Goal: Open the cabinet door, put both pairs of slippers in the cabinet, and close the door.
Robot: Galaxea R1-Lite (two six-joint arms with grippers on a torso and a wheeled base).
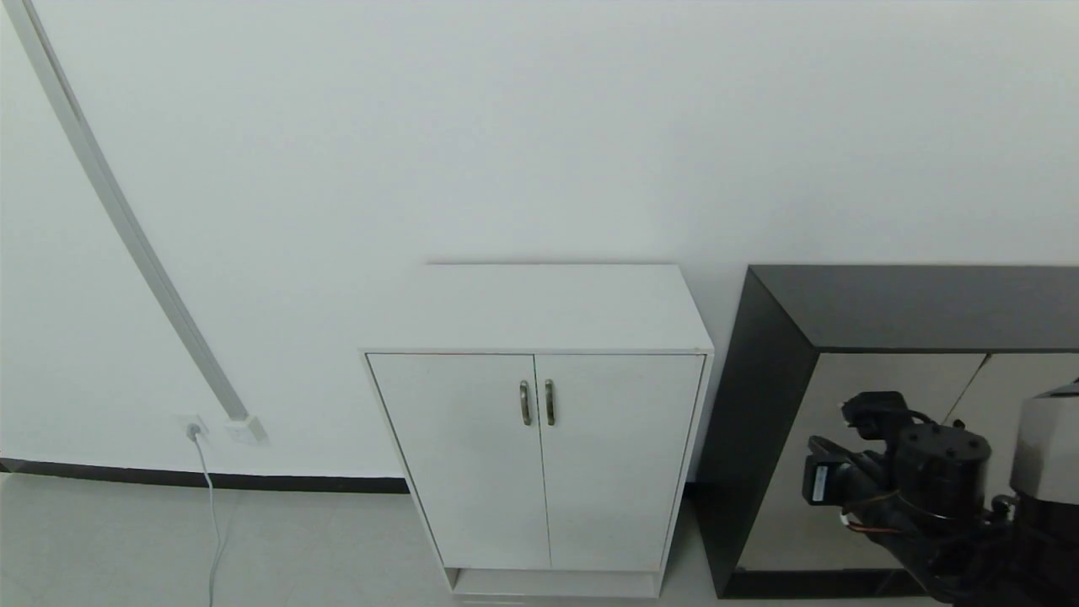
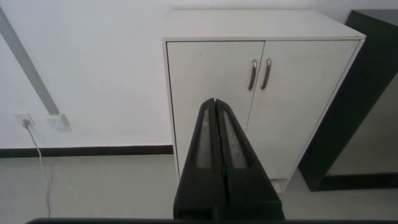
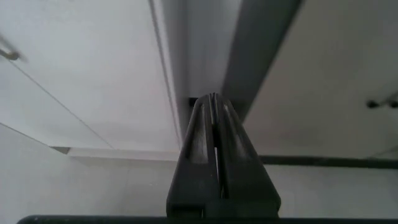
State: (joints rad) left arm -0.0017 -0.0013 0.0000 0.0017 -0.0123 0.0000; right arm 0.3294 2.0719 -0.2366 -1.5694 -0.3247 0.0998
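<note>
Head view: you see the white cabinet (image 1: 539,421) against the wall, both doors shut, contents hidden.
Left wrist view: left gripper (image 2: 215,104) fully closed, empty, facing the cabinet front.
Right wrist view: right gripper (image 3: 213,99) closed, empty, low beside the cabinet.

Holds left gripper (image 2: 215,107) facing cabinet (image 2: 211,74) front, well apart from it, jaws pressed together. Holds right gripper (image 3: 214,102) right of cabinet, jaws together too.

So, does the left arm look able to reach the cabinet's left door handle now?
Probably yes: nothing stands between the left gripper and the left handle, though the gripper is shut and would need to open first.
</note>
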